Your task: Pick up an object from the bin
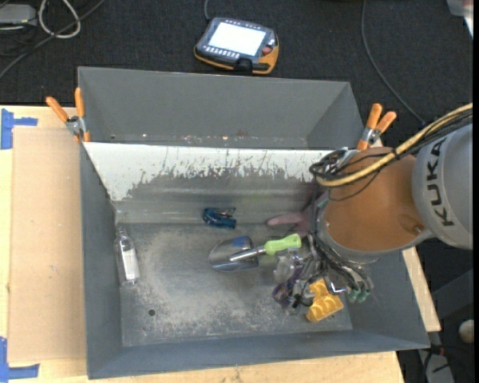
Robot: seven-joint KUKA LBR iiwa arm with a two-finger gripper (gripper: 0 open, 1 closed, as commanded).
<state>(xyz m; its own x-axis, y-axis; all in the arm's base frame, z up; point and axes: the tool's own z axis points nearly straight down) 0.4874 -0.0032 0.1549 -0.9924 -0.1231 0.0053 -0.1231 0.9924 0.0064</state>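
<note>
Plainly, the grey metal bin (223, 126) is the biggest thing in view. Its sloped walls run down to a flat floor, which probably explains why the loose things sit low, most of them toward the near right. Next in bulk is the arm (383, 206), which reaches in from the right with its orange cover and looped cables above that same corner.

Beneath the cover, the gripper (307, 282) is down among a small heap (291, 292) of dark, purplish odds and ends. The cover and the clutter hide it, so how wide it stands, or whether it has hold of anything, cannot be told.

The largest loose thing is a metal scoop (239, 254), lying just left of the gripper. Its long axis runs across the bin, roughly left to right. The shiny bowl points left toward the middle of the floor, and the green handle (283, 244) points at the gripper and ends close beside the heap. Lying that way, the handle looks like the easier end to take.

A yellow block (323, 307) sits at the heap's near edge, just beside the gripper and turned on a diagonal. This corner is where the pick seems aimed.

A small blue piece (219, 216) lies apart, near the foot of the back wall. Well away at the left, a clear vial (128, 259) lies with its length running near to far.
</note>
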